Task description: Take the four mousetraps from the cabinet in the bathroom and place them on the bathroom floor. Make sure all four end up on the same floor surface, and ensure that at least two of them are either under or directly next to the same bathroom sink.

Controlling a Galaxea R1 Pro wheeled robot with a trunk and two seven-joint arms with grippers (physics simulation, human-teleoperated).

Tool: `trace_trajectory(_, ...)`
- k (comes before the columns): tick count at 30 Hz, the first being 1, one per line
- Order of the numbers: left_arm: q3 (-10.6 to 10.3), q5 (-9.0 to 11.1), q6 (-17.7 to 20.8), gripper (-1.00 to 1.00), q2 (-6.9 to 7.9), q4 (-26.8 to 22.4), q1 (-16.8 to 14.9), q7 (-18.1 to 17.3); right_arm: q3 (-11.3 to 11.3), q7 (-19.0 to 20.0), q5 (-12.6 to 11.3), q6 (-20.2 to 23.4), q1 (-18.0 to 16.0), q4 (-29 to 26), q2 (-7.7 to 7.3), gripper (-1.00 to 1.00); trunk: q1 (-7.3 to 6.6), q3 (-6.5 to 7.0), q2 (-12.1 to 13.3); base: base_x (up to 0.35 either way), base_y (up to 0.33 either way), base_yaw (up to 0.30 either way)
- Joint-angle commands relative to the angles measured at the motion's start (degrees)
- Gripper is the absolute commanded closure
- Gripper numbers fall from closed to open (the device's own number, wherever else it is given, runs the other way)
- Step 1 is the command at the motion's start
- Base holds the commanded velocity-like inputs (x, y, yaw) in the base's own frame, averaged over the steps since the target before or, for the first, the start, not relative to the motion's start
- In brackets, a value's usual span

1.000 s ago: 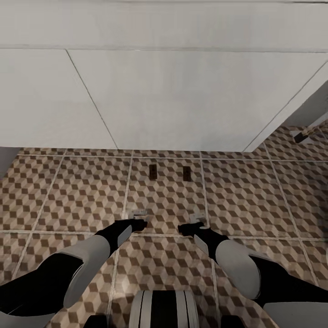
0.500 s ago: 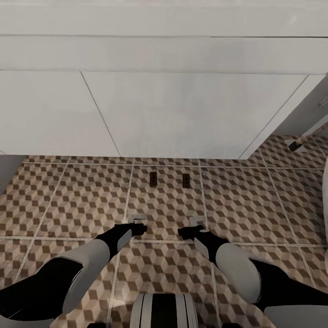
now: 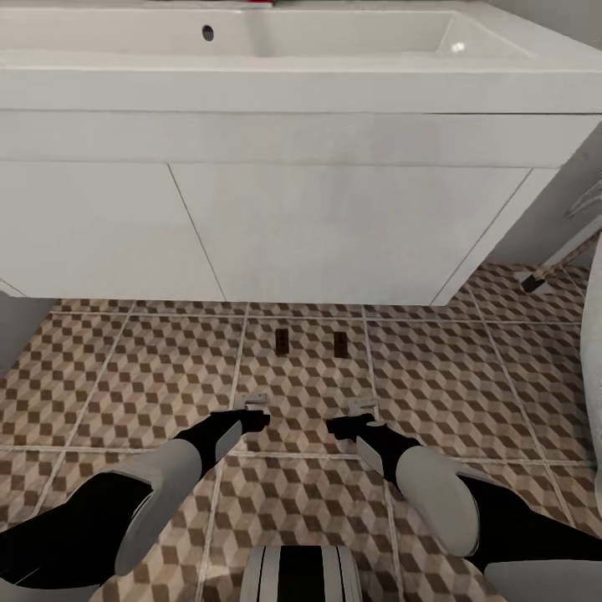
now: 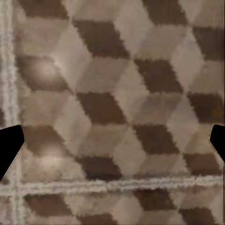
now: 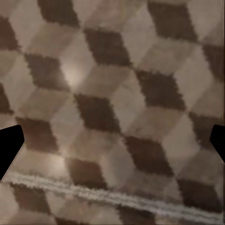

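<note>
Two small dark-brown mousetraps lie side by side on the bathroom floor [image 3: 125, 359], one [image 3: 282, 339] on the left and one [image 3: 340, 343] on the right, just in front of the white cupboard base [image 3: 334, 226] of the sink [image 3: 301, 79]. My left gripper [image 3: 253, 403] hovers low over the tiles a little nearer to me than the left trap. My right gripper [image 3: 361, 409] hangs likewise nearer than the right trap. Both wrist views look straight down at patterned tile: the left gripper [image 4: 112, 145] and right gripper [image 5: 112, 145] are open, fingertips wide apart and nothing between them.
The sink cupboard runs across the whole far side like a wall. A slim pale rod with a dark foot [image 3: 535, 280] leans at the far right, and a rounded white object [image 3: 594, 334] fills the right edge. A grey surface [image 3: 12, 322] sits at the left.
The head camera has tilted up: the cupboard front slid down in the picture and the sink basin came into view. Both arms and both mousetraps keep their places on the floor.
</note>
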Motion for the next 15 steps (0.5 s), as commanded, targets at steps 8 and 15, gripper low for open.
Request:
trace_trajectory(8,-0.49,0.61,0.33,-1.0,0.01,-0.12,0.01,0.28,-0.48,-0.11,0.64,0.11,-0.04,0.08,0.0,-1.0,-0.21,1.75,0.1,0.0,0.0,0.0)
trace_trajectory(15,-0.49,0.63,0.33,-1.0,0.01,-0.12,0.01,0.28,-0.48,-0.11,0.65,0.11,-0.04,0.08,0.0,-1.0,-0.39,3.3,0.19,0.0,0.0,0.0)
